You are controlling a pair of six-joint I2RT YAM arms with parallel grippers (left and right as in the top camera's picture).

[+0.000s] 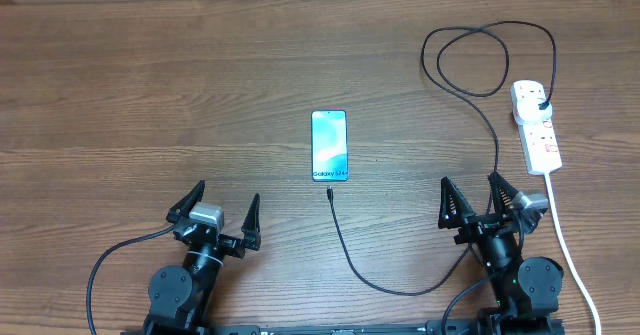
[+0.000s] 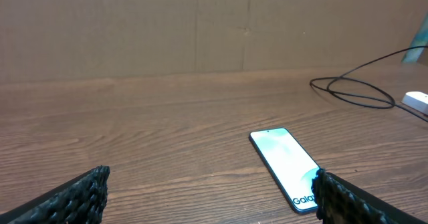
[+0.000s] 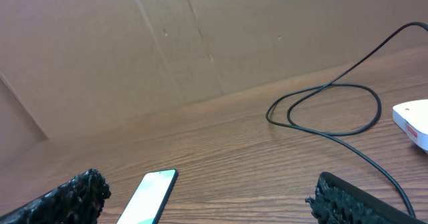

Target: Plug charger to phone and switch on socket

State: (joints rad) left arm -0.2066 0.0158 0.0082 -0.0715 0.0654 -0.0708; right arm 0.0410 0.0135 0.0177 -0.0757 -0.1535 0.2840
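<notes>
The phone (image 1: 329, 145) lies flat mid-table with its light blue screen up; it also shows in the left wrist view (image 2: 284, 165) and the right wrist view (image 3: 148, 196). The charger cable (image 1: 352, 258) is thin and black. Its connector tip (image 1: 328, 191) lies just below the phone's near edge, apart from it. The cable loops at the back right to a black plug (image 1: 541, 104) in the white socket strip (image 1: 536, 125). My left gripper (image 1: 223, 205) is open and empty, near-left of the phone. My right gripper (image 1: 472, 194) is open and empty, left of the socket.
The socket's thick white cord (image 1: 568, 245) runs down the right side past my right arm. The black cable loop (image 3: 324, 110) lies ahead of the right gripper. A brown cardboard wall (image 2: 200, 30) stands behind the wooden table (image 1: 150, 95).
</notes>
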